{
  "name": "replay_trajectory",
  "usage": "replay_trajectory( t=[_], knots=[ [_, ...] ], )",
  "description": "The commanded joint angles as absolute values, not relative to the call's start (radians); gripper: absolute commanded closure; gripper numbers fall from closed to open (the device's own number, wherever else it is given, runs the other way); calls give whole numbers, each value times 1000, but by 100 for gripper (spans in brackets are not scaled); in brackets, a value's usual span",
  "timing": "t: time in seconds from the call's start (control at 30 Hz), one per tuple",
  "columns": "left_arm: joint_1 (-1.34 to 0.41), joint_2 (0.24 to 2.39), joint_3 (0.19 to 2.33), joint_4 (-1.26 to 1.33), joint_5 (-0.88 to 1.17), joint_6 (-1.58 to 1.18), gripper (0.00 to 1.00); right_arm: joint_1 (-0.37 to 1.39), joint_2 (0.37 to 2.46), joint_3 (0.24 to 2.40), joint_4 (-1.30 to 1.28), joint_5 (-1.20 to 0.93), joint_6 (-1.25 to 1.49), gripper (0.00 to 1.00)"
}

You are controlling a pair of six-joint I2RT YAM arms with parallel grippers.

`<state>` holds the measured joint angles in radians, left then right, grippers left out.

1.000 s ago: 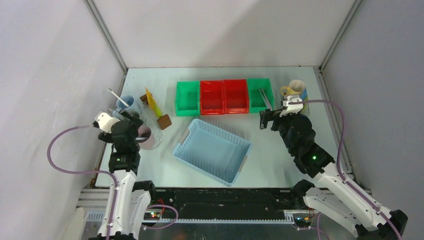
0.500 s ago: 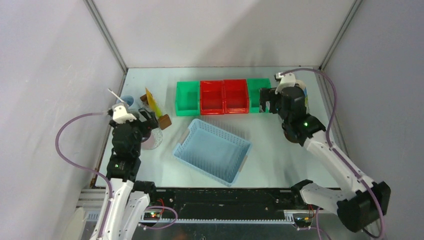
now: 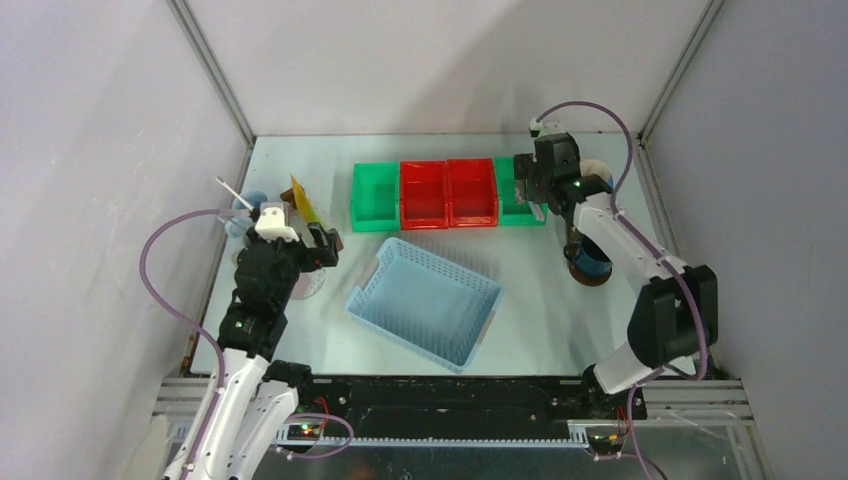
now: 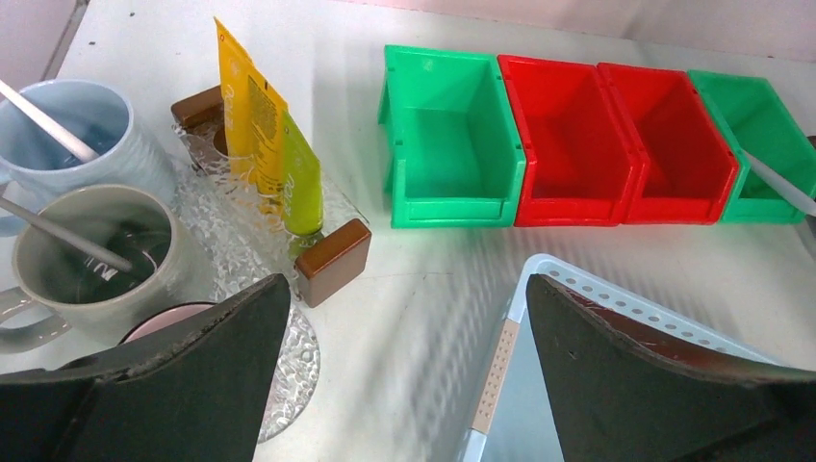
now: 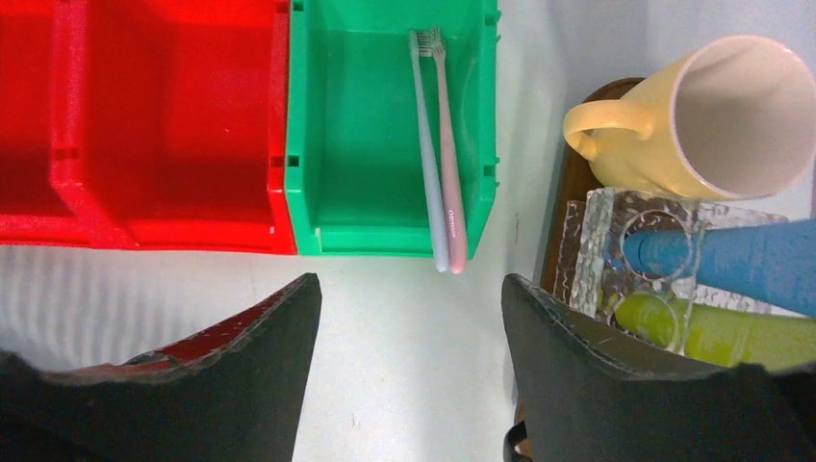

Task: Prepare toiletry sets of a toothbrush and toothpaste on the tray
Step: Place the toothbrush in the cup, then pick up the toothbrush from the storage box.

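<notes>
Two toothbrushes, a pale blue one (image 5: 426, 144) and a pink one (image 5: 450, 164), lie in the rightmost green bin (image 5: 366, 125). My right gripper (image 5: 409, 281) hovers open and empty just in front of that bin. Beside it a cream mug (image 5: 717, 111), a blue tube (image 5: 760, 262) and a green tube (image 5: 717, 329) stand on a brown tray (image 5: 568, 207). My left gripper (image 4: 406, 284) is open and empty over bare table. To its left another tray (image 4: 332, 262) carries a pale blue mug (image 4: 72, 135) and a grey mug (image 4: 96, 260), each with a toothbrush, plus a pink mug (image 4: 164, 320) and a yellow tube (image 4: 245, 106).
A light blue perforated basket (image 3: 425, 300) sits mid-table, its corner under my left gripper's right finger. Two red bins (image 3: 448, 192) and a left green bin (image 3: 374, 196) line the back. A dark blue mug (image 3: 590, 262) stands under the right arm. Walls enclose the table.
My right arm reached away from me, from in front of the cream mug to the rightmost green bin. My left gripper moved right, off the mugs toward the basket.
</notes>
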<state>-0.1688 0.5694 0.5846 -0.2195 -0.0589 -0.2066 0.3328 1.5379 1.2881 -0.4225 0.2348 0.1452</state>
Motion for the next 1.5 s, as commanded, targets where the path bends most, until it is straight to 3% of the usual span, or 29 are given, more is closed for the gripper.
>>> replay_trajectory(
  t=[0.0, 0.27, 0.7, 1.17, 1.47],
  knots=[
    [-187, 544, 581, -208, -78, -149, 0, 321, 1648, 1385, -479, 225, 121, 33],
    [-206, 531, 581, -217, -123, -146, 0, 316, 1834, 1506, -529, 237, 108, 50],
    [-218, 529, 580, -222, -142, -140, 0, 309, 1972, 1553, -522, 297, 92, 56],
    [-221, 531, 576, -219, -139, -137, 0, 307, 2021, 1549, -546, 262, 103, 73],
    [-222, 528, 575, -221, -138, -135, 0, 307, 2035, 1551, -525, 204, 129, 75]
  ],
)
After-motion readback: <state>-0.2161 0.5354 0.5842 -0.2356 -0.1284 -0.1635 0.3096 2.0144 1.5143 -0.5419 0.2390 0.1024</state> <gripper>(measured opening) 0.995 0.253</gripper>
